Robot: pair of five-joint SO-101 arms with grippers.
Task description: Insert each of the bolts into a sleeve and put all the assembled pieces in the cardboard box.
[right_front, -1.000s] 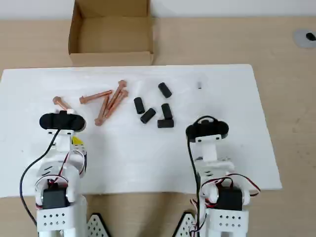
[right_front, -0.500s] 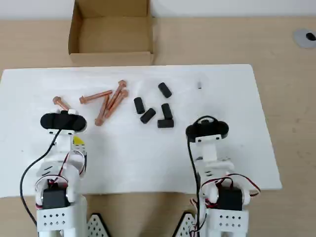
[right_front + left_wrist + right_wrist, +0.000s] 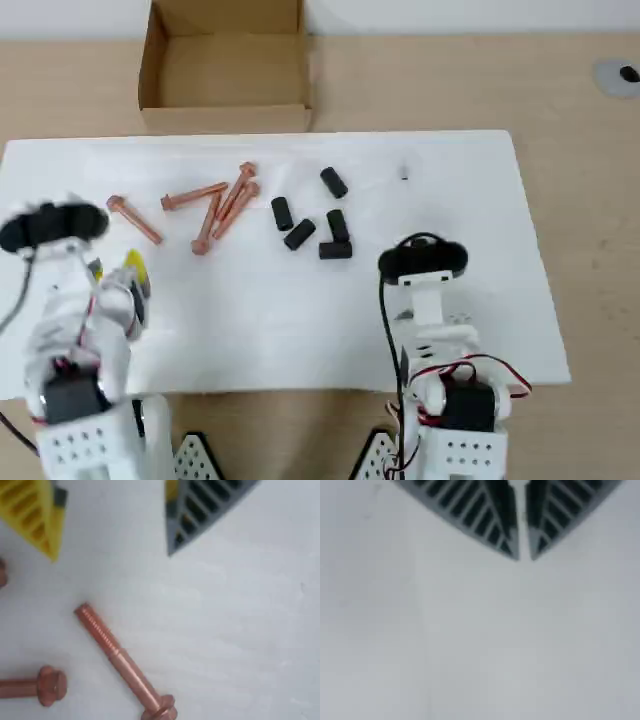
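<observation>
Left gripper (image 3: 111,555) points down over the white sheet (image 3: 300,320), arm folded low, yellow and grey fingers spread wide, nothing between them. Just beyond the fingertips lies a copper bolt (image 3: 120,655), slanted, its threaded end nearest the yellow finger. It looks light, stiff and smooth, and being round it's likely to roll. Best pinch is across the plain shank near the head, leaving the thread free. Next along are the bolt cluster (image 3: 222,205) and the black sleeves (image 3: 310,218), with the cardboard box (image 3: 225,118) far beyond. Right gripper (image 3: 524,555) has its fingers nearly together, empty, low over bare sheet.
</observation>
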